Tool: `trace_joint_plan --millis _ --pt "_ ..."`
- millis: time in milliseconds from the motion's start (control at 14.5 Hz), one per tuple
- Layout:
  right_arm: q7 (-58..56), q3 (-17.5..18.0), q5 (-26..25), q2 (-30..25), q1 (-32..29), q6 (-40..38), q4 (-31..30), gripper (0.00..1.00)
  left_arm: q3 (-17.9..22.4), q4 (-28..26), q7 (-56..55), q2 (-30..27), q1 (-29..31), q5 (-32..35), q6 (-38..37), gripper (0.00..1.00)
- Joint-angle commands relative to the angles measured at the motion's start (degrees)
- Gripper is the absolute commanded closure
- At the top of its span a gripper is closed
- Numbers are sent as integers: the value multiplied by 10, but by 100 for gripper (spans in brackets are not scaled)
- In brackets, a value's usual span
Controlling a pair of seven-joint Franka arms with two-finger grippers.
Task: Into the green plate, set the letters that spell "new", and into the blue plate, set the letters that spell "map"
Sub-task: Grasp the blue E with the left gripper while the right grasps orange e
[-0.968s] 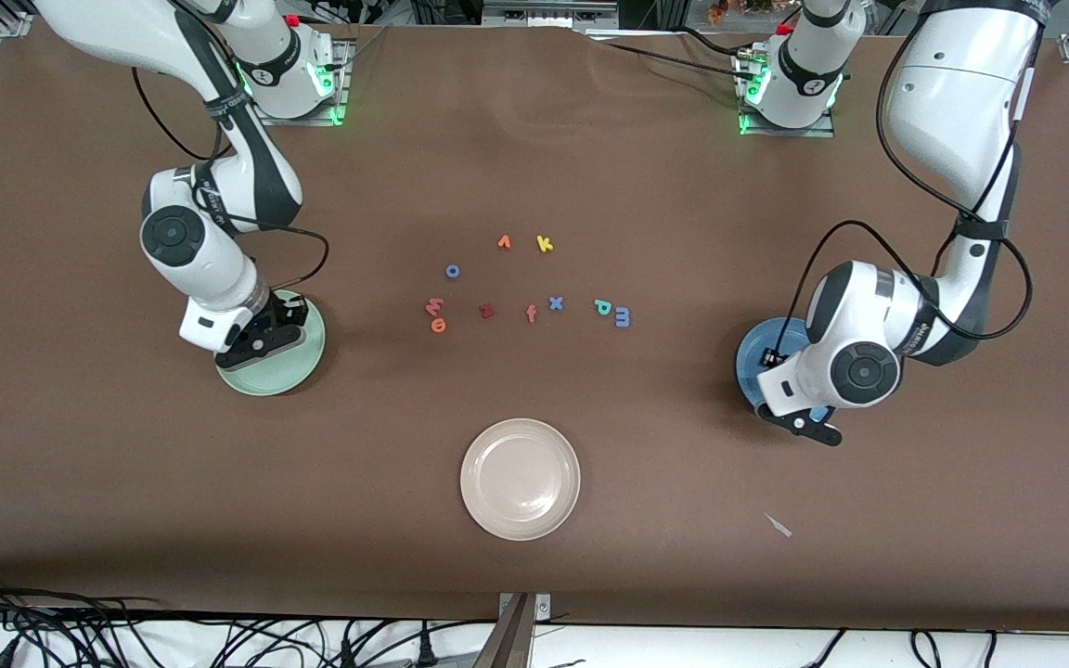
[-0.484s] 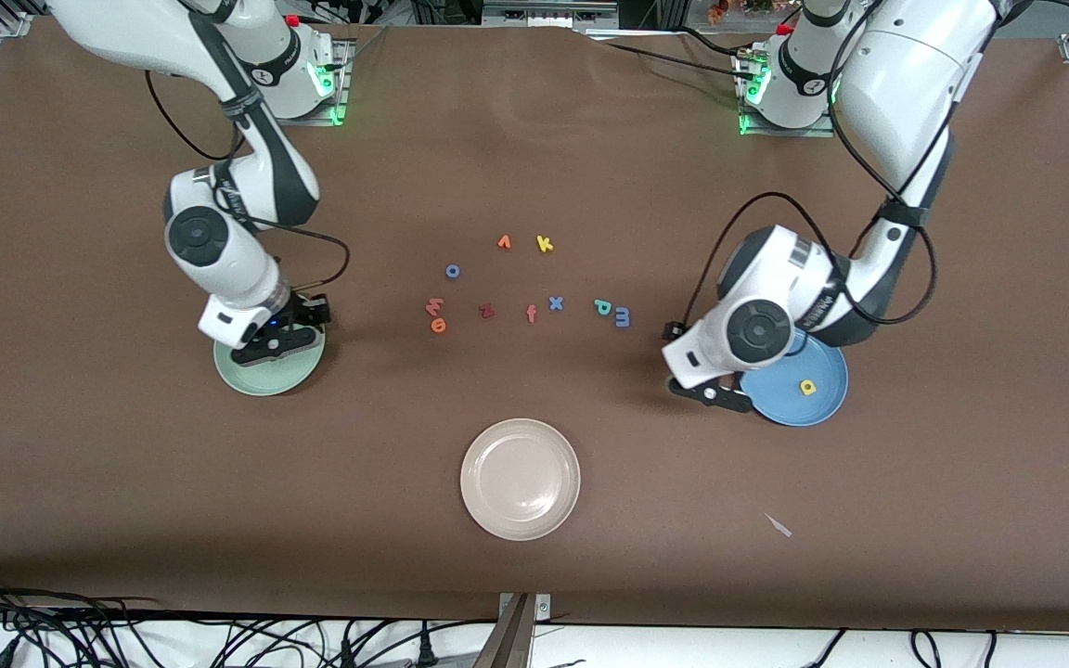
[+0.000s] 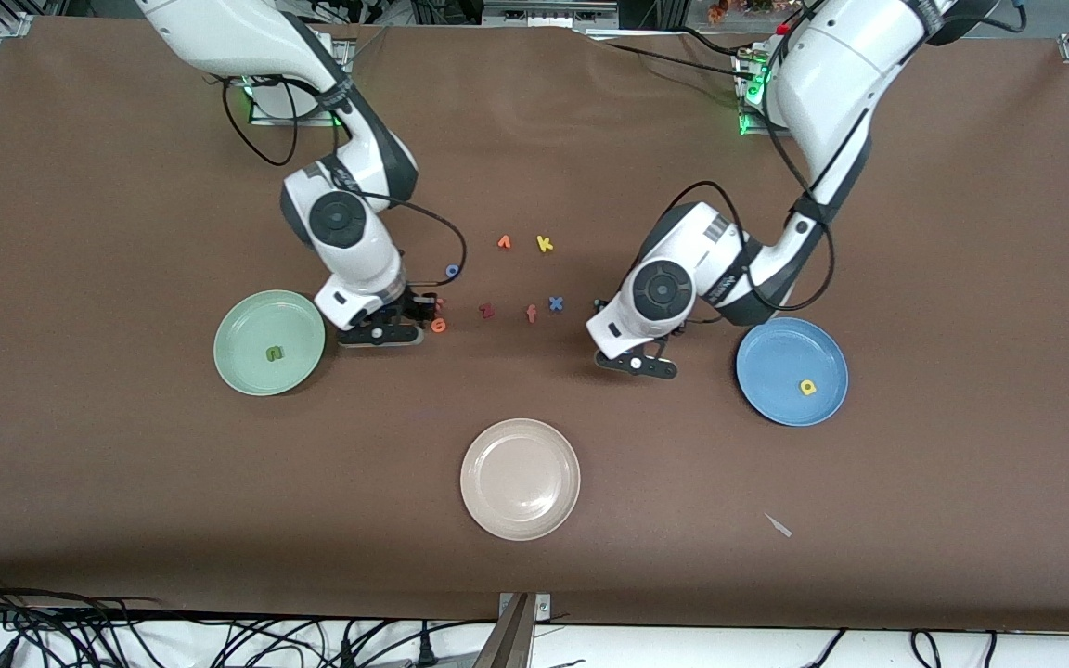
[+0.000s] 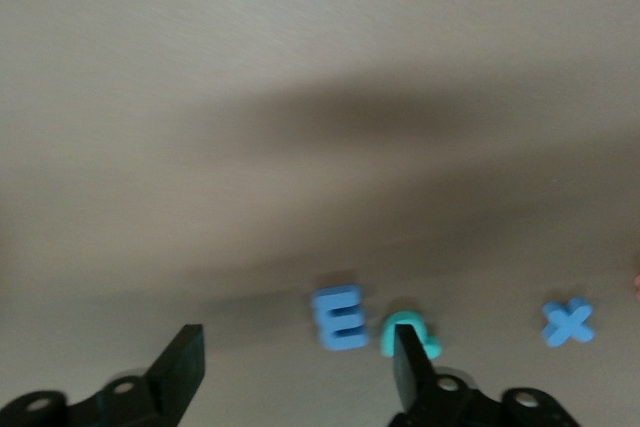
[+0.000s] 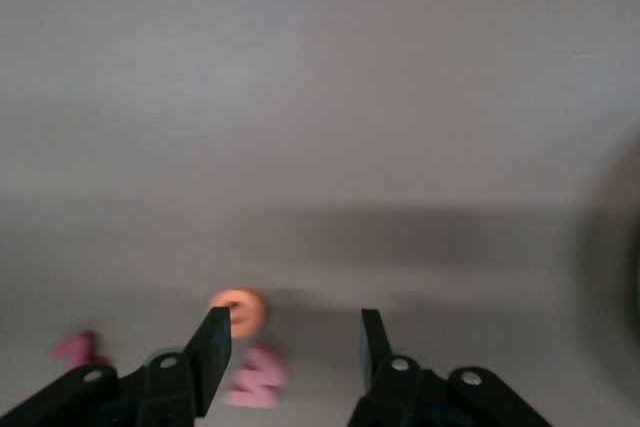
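Observation:
The green plate [image 3: 247,325] holds the green n [image 3: 273,353]. The blue plate [image 3: 776,357] holds the yellow a [image 3: 807,387]. My right gripper [image 3: 407,320] [image 5: 294,332] is open, low over the table beside the orange e [image 3: 439,325] [image 5: 238,312]. The salmon w [image 5: 255,377] lies between its fingers, close to one of them. My left gripper [image 3: 632,357] [image 4: 297,342] is open just above the blue m [image 4: 340,317] and teal p [image 4: 408,332]. One finger [image 4: 412,372] covers part of the p. The left wrist hides both letters in the front view.
A beige plate [image 3: 520,479] sits nearest the front camera. Loose letters lie between the arms: blue o [image 3: 452,271], an orange letter [image 3: 504,242], yellow k [image 3: 544,244], dark red z [image 3: 486,311], salmon f [image 3: 531,314], blue x [image 3: 555,302] [image 4: 568,322].
Both arms left their plates and swung in to the letter cluster. The n now shows in the green plate, the a in the blue plate.

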Motion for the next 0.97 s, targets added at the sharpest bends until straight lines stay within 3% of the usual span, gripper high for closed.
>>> trace_joint_plan --millis 0,207,691,899 --pt "46 -16 -5 57 37 -2 65 39 3 -17 -9 8 0 -13 36 28" --pt "53 -32 -6 73 58 14 69 39 3 -51 -8 19 1 -12 92 28" --pt "54 -36 -12 73 63 36 37 39 2 -70 -9 16 1 -12 95 30" --pt "55 -38 -12 72 63 36 30 41 2 -82 -5 13 2 -10 95 39"
